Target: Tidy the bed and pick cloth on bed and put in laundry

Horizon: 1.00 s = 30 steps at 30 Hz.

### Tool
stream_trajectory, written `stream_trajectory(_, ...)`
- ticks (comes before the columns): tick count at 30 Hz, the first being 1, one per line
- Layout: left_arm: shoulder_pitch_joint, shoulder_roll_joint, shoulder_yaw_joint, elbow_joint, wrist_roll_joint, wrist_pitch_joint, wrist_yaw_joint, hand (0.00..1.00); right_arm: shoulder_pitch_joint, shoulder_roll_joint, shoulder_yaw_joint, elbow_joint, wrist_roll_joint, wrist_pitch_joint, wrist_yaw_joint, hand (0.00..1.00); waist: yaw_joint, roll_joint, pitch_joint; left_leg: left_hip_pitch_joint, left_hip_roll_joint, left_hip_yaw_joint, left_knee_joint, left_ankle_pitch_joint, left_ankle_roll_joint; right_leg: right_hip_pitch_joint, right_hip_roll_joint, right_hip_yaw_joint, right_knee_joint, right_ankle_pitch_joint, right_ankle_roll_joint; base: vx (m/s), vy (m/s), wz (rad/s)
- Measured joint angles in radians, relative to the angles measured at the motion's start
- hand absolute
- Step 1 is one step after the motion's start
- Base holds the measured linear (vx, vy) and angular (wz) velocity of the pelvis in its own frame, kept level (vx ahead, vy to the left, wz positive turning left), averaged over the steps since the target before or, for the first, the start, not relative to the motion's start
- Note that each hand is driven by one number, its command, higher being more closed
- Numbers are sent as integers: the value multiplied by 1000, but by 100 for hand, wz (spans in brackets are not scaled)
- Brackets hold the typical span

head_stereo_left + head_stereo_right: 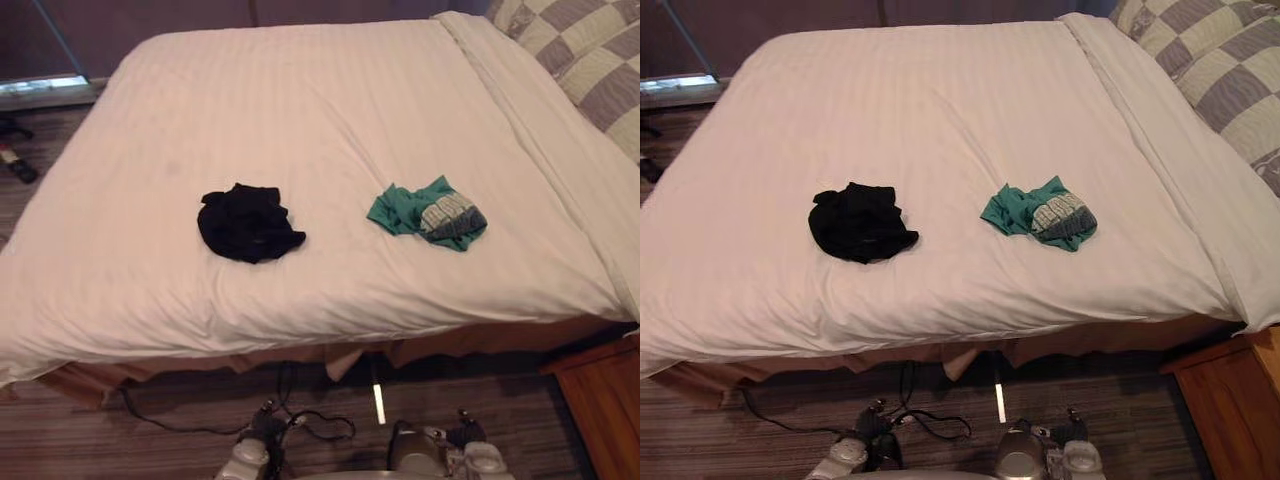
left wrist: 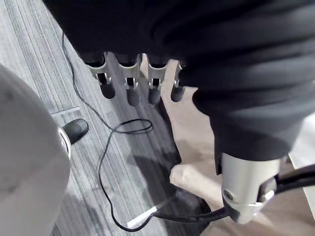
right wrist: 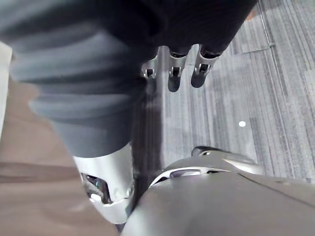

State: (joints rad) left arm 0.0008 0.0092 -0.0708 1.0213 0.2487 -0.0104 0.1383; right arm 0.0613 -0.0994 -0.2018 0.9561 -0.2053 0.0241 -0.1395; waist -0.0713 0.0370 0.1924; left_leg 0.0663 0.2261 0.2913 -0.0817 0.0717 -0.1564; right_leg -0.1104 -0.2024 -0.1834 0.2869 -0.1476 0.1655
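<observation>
The main risk is in the reach. Both cloths lie on the bed (image 1: 330,110), set back from its near edge, and both hands hang low over the floor (image 2: 39,54) in front of it. A grab made without leaning in far enough would likely close short and catch only the white duvet (image 1: 150,290). That would drag wrinkles into a cover that now lies fairly smooth.

The green cloth (image 1: 405,210), at about 4 o'clock from the bed's middle, has a grey striped piece bunched into it. A shallow pinch may lift one part and leave the other behind. The black cloth (image 1: 245,225), at about 8 o'clock from the middle, is a loose crumple, so it could slip from a light hold on the way off the bed. No laundry bin is visible, so a turn to find one while carrying cloth is another chance for a drop.

The left hand (image 2: 132,86) has its fingers straight and pointing down, and it holds and touches nothing. The right hand (image 3: 174,73) is likewise relaxed and empty above the floor.
</observation>
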Motion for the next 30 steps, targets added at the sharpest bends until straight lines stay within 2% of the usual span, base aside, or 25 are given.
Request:
stream_trajectory(1,9,2,7,1,0,0,5,0,5,-1,0,0,1,-1,0,0,1,2,-3,1,-4,1,12,13,17,4,-1,12,0,1,1,33,35,-15)
stream_trajectory(3,19,5,45,1,0,0,21,0,15,5,4,2,2,0,-4,0,3,-5,-14,12,-17,9,13,8,24,22,-9,26,-15,8,11,75,55,-6)
stream_trajectory(7,25,41,111,9,54,2,27,0,17,17,-40,40,1,2,-13,0,7,-20,-29,13,-30,-6,7,10,20,51,-11,30,-67,43,11,154,43,13)
stream_trajectory(9,26,57,124,11,84,4,27,0,17,20,-65,45,-1,2,-12,0,5,-17,-30,18,-32,-11,4,10,21,68,-11,24,-84,51,8,131,33,9)
stream_trajectory(12,41,71,199,31,108,6,24,0,17,25,-111,59,0,4,-10,0,6,-9,-28,33,-34,-12,-6,10,20,91,-10,18,-103,52,9,107,26,4)
stream_trajectory(17,97,71,430,58,55,35,17,0,18,39,-220,80,52,17,-11,0,7,-2,-29,39,-35,-11,-6,11,20,107,-10,11,-118,52,9,63,16,3)
stream_trajectory(19,125,78,593,59,20,47,19,0,24,38,-302,80,99,27,-13,0,13,1,-28,39,-35,-11,-8,11,20,107,-10,10,-118,52,8,0,0,0)
stream_trajectory(20,134,82,639,59,17,47,19,0,26,37,-326,80,111,28,-14,0,20,3,-29,39,-35,-12,-9,11,20,108,-10,9,-118,52,9,-2,22,3)
stream_trajectory(21,141,100,737,59,-2,56,21,0,36,33,-383,80,133,29,-25,0,30,7,-32,39,-34,-14,-10,10,20,108,-10,8,-118,52,8,-18,22,5)
stream_trajectory(23,141,123,819,59,-4,69,21,0,43,26,-430,77,155,30,-37,0,34,9,-34,38,-34,-18,-10,10,20,108,-11,4,-118,52,8,-34,23,7)
stream_trajectory(24,150,162,915,59,-23,73,32,0,45,16,-481,67,181,31,-66,0,34,14,-38,37,-35,-19,-11,10,20,108,-11,2,-124,50,5,-42,20,5)
stream_trajectory(27,155,211,1009,57,-43,78,59,0,57,13,-542,-8,220,34,-126,0,33,24,-48,33,-35,-19,-11,9,21,108,-11,1,-134,55,2,-46,24,3)
stream_trajectory(28,154,239,1029,45,-44,83,73,0,76,14,-555,-87,234,40,-155,0,33,31,-55,27,-36,-20,-12,7,23,108,-11,1,-135,56,1,-29,26,8)
stream_trajectory(30,148,274,1023,16,-45,88,95,0,100,14,-557,-203,226,44,-193,0,32,36,-60,26,-36,-25,-12,7,24,107,-11,1,-134,57,1,-20,20,7)
